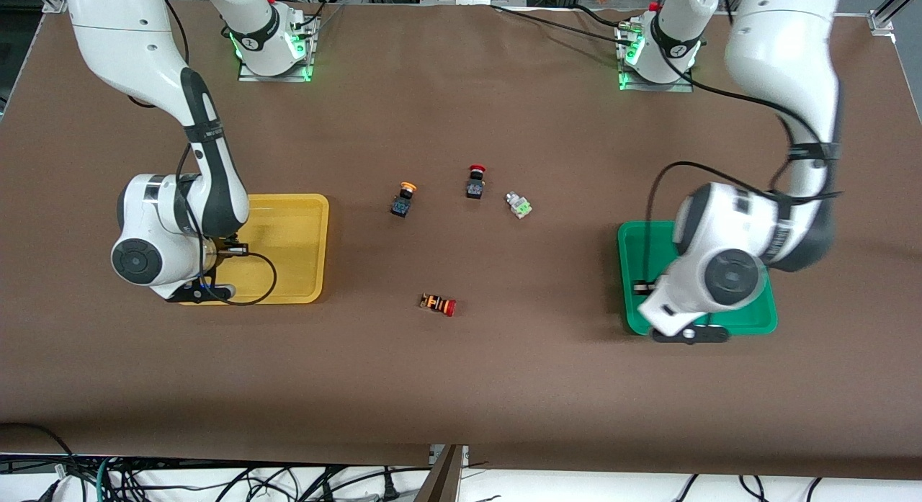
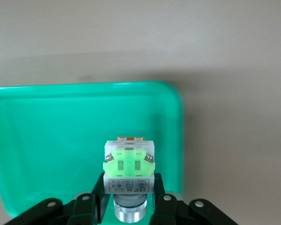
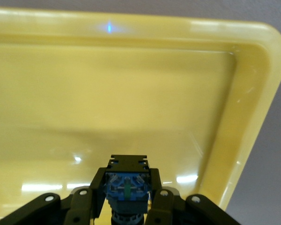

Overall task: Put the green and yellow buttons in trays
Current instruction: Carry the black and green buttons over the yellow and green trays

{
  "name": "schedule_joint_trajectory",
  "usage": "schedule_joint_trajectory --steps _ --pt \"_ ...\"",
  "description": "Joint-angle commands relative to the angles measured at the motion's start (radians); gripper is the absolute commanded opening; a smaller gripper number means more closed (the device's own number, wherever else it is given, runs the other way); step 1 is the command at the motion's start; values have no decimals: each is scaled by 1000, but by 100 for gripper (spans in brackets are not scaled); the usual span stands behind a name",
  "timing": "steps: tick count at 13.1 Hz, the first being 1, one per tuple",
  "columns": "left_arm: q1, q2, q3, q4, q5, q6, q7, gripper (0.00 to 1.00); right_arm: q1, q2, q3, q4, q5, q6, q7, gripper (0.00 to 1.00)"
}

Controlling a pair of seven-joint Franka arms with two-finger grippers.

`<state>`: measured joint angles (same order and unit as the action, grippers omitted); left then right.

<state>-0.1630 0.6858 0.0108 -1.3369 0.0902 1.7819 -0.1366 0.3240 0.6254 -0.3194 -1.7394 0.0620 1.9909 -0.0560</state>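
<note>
Buttons are divided: one green button (image 2: 129,164) is clamped in the left claw (image 2: 129,206) over the green tray (image 1: 628,286); one black-bodied button (image 3: 128,183) is clamped in the right claw (image 3: 127,206) over the yellow tray (image 1: 295,228). A yellow-capped button (image 1: 403,199) and a second green button (image 1: 518,204) lie on the tabletop (image 1: 461,387) between the trays, beside two red-capped switches (image 1: 475,181) (image 1: 439,304).

I saw two glossy white arms with dark grey joint bands and round grey end caps at the wrists. Black cables looped loosely along each forearm. Both bases glowed green and sat on metal plates, with a red part on top. The left gripper (image 2: 129,206) and right gripper (image 3: 127,204) had black fingers with silver screws.
</note>
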Motion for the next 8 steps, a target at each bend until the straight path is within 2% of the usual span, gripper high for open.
schedule_joint_trajectory --steps 1,2,3,4,7,8 --pt "68 -43 -15 -114 19 -4 152 8 -11 -20 0 -37 -1 31 -24 23" --pt "82 -43 -17 -149 20 11 153 8 -17 -18 0 -31 1 28 -24 55" --pt "88 -45 -17 -189 16 48 153 8 -13 -21 0 -25 -1 19 -24 92" --pt "97 -45 -26 -230 2 92 153 8 -8 -26 6 0 -1 8 -30 100" --pt "94 -43 -34 -355 -1 262 150 12 45 -23 11 125 16 -209 -1 100" --pt "94 -41 -51 -375 -1 296 149 18 90 -23 11 135 38 -222 37 100"
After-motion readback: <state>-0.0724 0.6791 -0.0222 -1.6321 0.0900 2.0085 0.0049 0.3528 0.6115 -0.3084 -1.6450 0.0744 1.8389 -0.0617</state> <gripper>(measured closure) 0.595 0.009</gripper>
